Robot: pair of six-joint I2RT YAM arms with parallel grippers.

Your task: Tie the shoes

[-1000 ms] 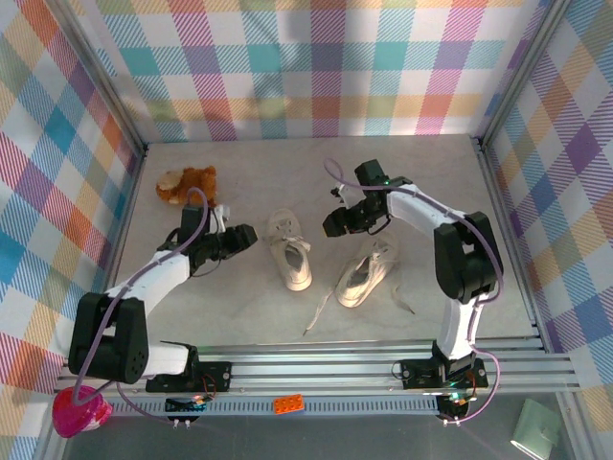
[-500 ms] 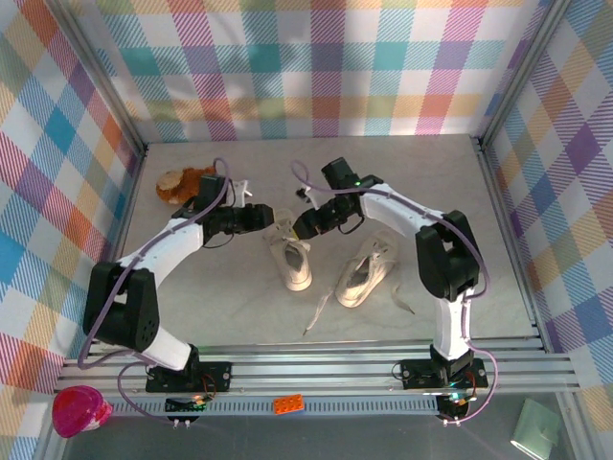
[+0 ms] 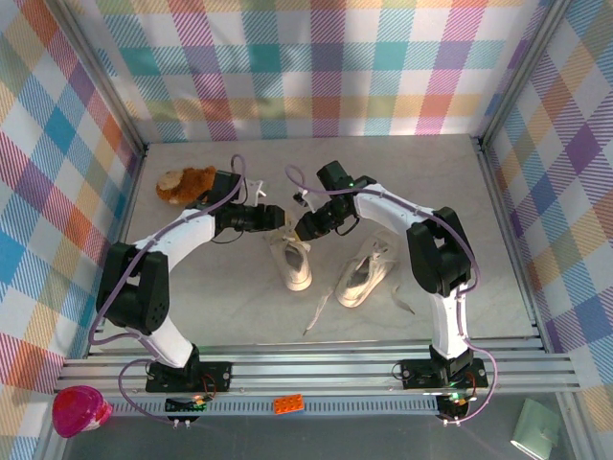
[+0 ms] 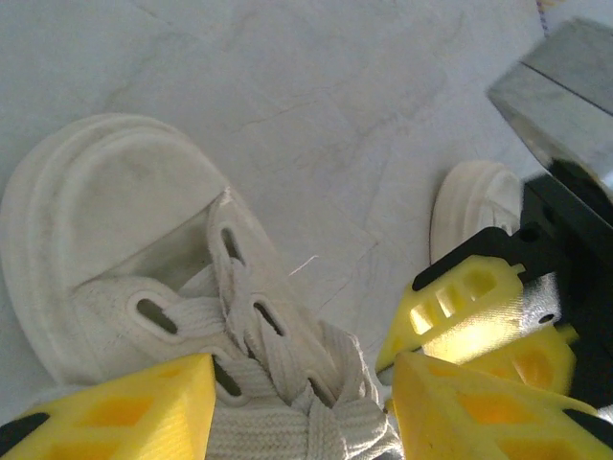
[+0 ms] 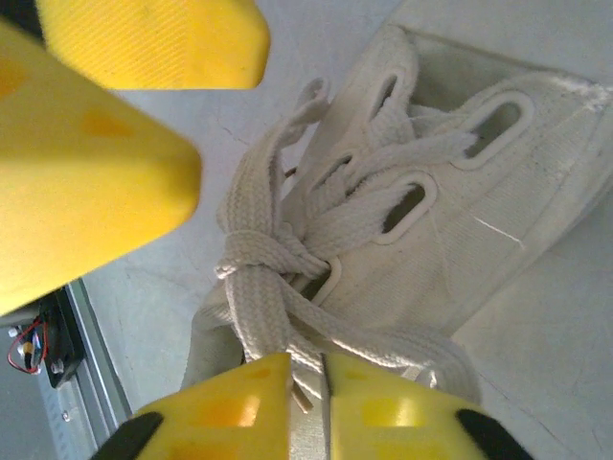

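Right gripper (image 5: 321, 372) clamped on a flat white woven lace (image 5: 257, 311)

Its yellow fingers press together on the lace just under a loose knot (image 5: 263, 251). The left gripper (image 4: 305, 383) stands half open, one finger at each side of the lacing. The off-white canvas low-top shoe (image 3: 292, 257) lies right of the brown plush toy (image 3: 187, 182); its long axis runs far to near, the rounded rubber toe cap (image 4: 96, 192) at the far end. The second such shoe (image 3: 362, 275) lies farther from the toy, slanted.
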